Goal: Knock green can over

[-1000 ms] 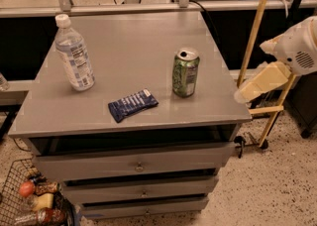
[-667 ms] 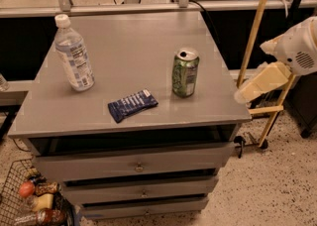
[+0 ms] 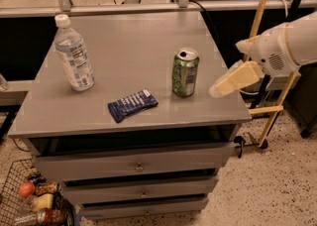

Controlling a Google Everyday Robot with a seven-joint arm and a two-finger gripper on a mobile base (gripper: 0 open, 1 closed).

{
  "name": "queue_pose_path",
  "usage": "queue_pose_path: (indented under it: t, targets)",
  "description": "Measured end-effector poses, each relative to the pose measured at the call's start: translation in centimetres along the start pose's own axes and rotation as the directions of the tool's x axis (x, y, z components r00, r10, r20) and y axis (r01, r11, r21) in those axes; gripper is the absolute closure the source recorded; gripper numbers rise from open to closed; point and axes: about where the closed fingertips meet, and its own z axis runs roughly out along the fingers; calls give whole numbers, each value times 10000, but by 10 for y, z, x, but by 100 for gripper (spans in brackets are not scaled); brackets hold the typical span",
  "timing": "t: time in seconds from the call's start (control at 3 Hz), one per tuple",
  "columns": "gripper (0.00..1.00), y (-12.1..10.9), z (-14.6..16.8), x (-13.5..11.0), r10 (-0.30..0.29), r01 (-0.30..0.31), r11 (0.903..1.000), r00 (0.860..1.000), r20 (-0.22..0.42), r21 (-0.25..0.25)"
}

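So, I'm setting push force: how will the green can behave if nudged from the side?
The green can stands upright, taller than wide, so it probably tips easily. Its top looks opened, so perhaps light. Being round, it may roll once down. The gripper hangs apart to its right.

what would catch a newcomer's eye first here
Likely the white robot arm at the right, its cream claw reaching in over the right edge of the grey cabinet, close to but apart from the upright green can. After that, the clear water bottle standing at the far left and the dark blue snack wrapper lying flat near the front edge.
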Motion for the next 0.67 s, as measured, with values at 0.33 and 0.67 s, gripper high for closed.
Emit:
queue_pose_path:
  t: [0.33,0.67]
  targets:
    - [0,4,21,-10,155,-136,9995,9976,679,-283]
    - [0,7,35,-11,539,-507,9983,9912,1208,-292]
